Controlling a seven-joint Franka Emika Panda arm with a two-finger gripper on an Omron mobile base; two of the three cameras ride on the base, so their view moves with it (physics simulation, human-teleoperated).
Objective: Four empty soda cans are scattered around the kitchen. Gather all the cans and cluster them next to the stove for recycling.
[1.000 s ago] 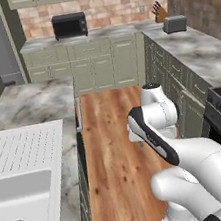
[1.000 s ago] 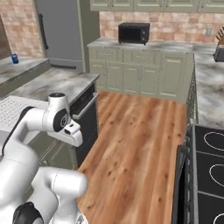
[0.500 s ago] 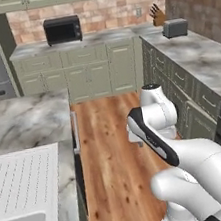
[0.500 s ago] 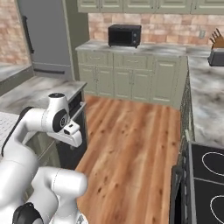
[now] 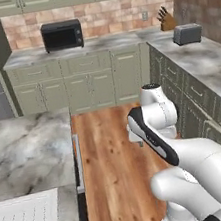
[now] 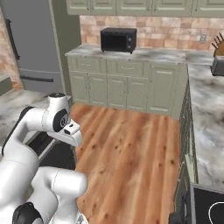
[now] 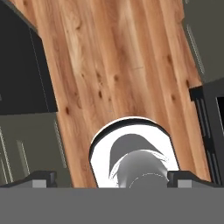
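No soda cans are in view. A corner of the stove [image 6: 209, 204], black glass with a white ring burner, sits at the lower right of the right base view. My arm is folded close over the base, with the hand tucked low and pointing down at the wood floor. In the hand view my gripper [image 7: 113, 179] is open, its two dark fingertips [image 7: 43, 178] standing wide apart with nothing between them.
A black microwave [image 5: 61, 35] stands on the back counter [image 5: 97, 45]. A knife block [image 5: 167, 21] and a toaster [image 5: 187, 33] are on the right counter. The marble island [image 5: 23, 151] lies to the left, the grey fridge [image 6: 30, 43] beyond it. Wood floor [image 6: 131, 148] runs between.
The whole picture has shifted: the base has driven forward and turned, bringing the back wall closer and sliding the sink out of view. The arm keeps its folded pose and the gripper stays open.
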